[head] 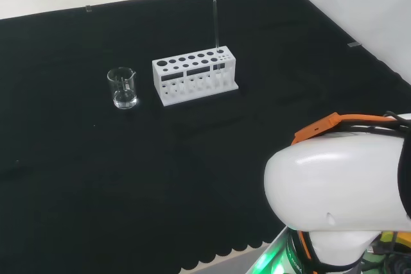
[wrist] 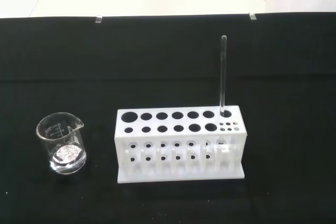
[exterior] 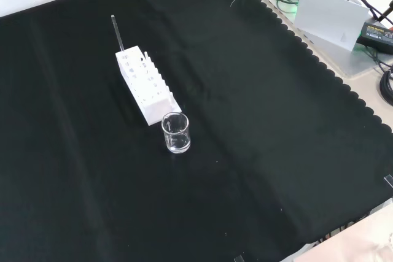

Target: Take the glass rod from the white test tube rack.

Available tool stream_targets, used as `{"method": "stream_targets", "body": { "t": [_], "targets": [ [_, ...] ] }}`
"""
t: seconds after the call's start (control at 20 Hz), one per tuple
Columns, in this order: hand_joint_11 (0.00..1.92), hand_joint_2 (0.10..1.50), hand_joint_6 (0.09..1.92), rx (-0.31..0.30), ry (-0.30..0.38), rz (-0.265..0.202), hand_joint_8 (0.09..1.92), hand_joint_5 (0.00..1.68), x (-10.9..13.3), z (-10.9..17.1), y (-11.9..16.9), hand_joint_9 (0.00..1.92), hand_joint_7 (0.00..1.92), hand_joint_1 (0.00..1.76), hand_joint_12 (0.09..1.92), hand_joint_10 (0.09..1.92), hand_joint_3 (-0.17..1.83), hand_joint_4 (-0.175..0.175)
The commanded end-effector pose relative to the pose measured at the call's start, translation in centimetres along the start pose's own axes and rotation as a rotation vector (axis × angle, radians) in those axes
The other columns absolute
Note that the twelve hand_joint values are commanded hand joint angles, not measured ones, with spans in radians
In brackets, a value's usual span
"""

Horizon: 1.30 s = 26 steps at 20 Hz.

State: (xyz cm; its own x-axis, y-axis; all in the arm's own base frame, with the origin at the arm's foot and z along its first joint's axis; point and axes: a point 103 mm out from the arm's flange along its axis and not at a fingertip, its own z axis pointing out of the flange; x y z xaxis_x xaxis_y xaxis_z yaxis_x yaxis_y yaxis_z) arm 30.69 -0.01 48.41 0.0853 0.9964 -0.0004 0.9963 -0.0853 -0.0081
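A white rack (head: 194, 79) is sitting on the black cloth (head: 96, 178), a little above the middle of the head view. A thin glass rod (head: 216, 25) is standing upright in a hole at the rack's 3 o'clock end in that view, in the back row, rising well above the rack's top. The rack's other holes are looking empty.

A small clear beaker (head: 122, 88) is standing at the rack's 9 o'clock in the head view, near it but apart. In the front view the beaker (exterior: 175, 132) is sitting just beside the rack (exterior: 147, 89) at its 5 o'clock end, while the rod (exterior: 117, 32) is rising from the end at 11 o'clock. Whether the beaker holds anything is not plain.

In the wrist view, rack (wrist: 179, 142), rod (wrist: 222, 75) and beaker (wrist: 61, 142) are all lying in front of the camera.

The arm's big white link (head: 340, 190) is showing at 4 o'clock in the head view, well apart from the rack. I cannot tell whether the hand is spread or curled, or whether it has anything in it; nothing is touching the rod.
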Motion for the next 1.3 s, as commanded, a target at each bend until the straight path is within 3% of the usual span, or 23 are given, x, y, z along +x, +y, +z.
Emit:
{"method": "stream_targets", "body": {
  "t": [0.05, 0.7, 1.3],
  "targets": [
    [0.00, 0.86, 0.09, -0.009, -0.008, 0.000, 0.16, 0.01, 0.0, 0.0, 0.0, 0.00, 0.00, 0.55, 0.82, 0.30, 0.58, -0.125],
    [0.00, 0.92, 0.09, -0.004, -0.014, 0.002, 0.11, 0.02, -0.3, -0.5, 0.1, 0.00, 0.00, 0.54, 0.79, 0.25, 0.48, -0.125],
    [0.00, 0.95, 0.09, -0.007, -0.008, 0.025, 0.16, 0.03, -1.4, -0.5, 1.7, 0.00, 0.00, 0.53, 0.82, 0.33, 0.41, -0.124]
  ]
}}
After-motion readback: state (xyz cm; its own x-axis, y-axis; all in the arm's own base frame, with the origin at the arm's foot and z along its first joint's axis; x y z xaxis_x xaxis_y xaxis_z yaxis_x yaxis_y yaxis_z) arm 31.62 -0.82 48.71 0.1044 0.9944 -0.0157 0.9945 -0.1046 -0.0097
